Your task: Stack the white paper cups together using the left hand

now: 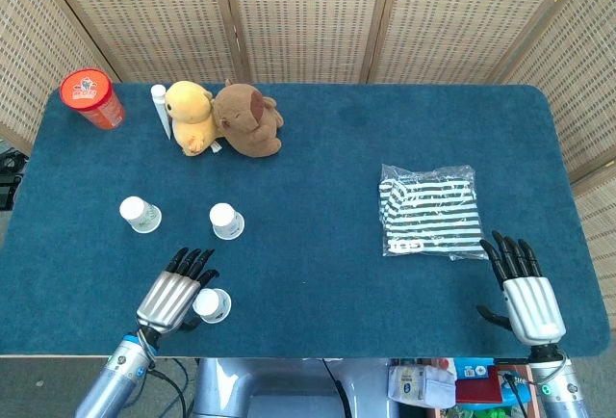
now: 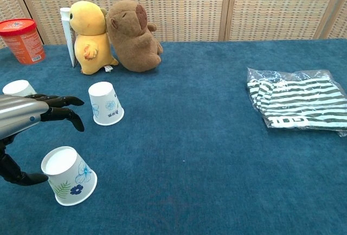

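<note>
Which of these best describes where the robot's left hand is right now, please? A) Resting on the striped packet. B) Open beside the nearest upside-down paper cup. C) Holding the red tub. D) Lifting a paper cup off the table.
B: the left hand sits with fingers spread around the nearest paper cup, which stands upside down on the table; no grip shows.

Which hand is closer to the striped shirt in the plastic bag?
Right. The right hand sits open just beside the bagged striped shirt, at its near right corner. The left hand is far across the table, by the nearest paper cup.
</note>
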### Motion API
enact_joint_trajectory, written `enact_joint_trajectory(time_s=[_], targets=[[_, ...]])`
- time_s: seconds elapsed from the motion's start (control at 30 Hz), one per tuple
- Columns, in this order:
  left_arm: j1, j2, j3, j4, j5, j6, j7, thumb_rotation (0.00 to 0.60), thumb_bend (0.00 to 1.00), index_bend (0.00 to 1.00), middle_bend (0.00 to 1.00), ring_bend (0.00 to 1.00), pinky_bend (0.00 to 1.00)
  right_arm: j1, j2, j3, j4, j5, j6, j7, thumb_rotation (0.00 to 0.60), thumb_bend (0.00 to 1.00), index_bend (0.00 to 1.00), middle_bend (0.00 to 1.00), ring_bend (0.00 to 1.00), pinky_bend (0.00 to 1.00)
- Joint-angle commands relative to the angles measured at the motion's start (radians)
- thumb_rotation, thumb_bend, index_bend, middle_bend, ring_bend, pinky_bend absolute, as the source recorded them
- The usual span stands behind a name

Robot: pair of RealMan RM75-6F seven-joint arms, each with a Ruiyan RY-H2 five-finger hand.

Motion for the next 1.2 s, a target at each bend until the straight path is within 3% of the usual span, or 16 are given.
enact_joint_trajectory(time_s=[0.03,0.47,0.77,0.97,1.07,1.2], targets=[[-0.019,-0.024,0.001,0.016,-0.025,-0.005,0.014,0.6,0.24,0.24,0.0,0.0,0.0,-0.001,0.002,0.003,0.0,0.003,0.003,0.006,0.6,0.0,0.0,0.0,0.0,0.0],[-0.06,-0.053,0.02,0.044,-0.064,0.015,0.0,0.6,0.24,0.41,0.0,0.0,0.0,-0.003,0.006,0.005,0.0,0.001,0.008,0.012,0.6,0.0,0.0,0.0,0.0,0.0],[-0.078,-0.009,0.014,0.013,-0.032,0.043,-0.02,0.6,0.24,0.42,0.0,0.0,0.0,-0.003,0.005,0.005,0.001,0.003,0.006,0.012,0.6,0.0,0.0,0.0,0.0,0.0],[-0.115,0.039,-0.033,-0.02,-0.049,0.051,-0.011,0.6,0.24,0.42,0.0,0.0,0.0,-0.003,0.004,0.006,0.001,0.004,0.004,0.011,0.6,0.0,0.0,0.0,0.0,0.0],[-0.166,0.077,-0.103,-0.001,-0.066,0.03,-0.019,0.6,0.24,0.42,0.0,0.0,0.0,-0.001,0.001,0.003,0.002,0.001,0.0,0.007,0.6,0.0,0.0,0.0,0.0,0.0],[-0.209,0.09,-0.155,0.03,-0.103,-0.002,-0.049,0.6,0.24,0.42,0.0,0.0,0.0,0.0,-0.001,0.003,0.003,0.001,-0.001,0.005,0.6,0.0,0.0,0.0,0.0,0.0]])
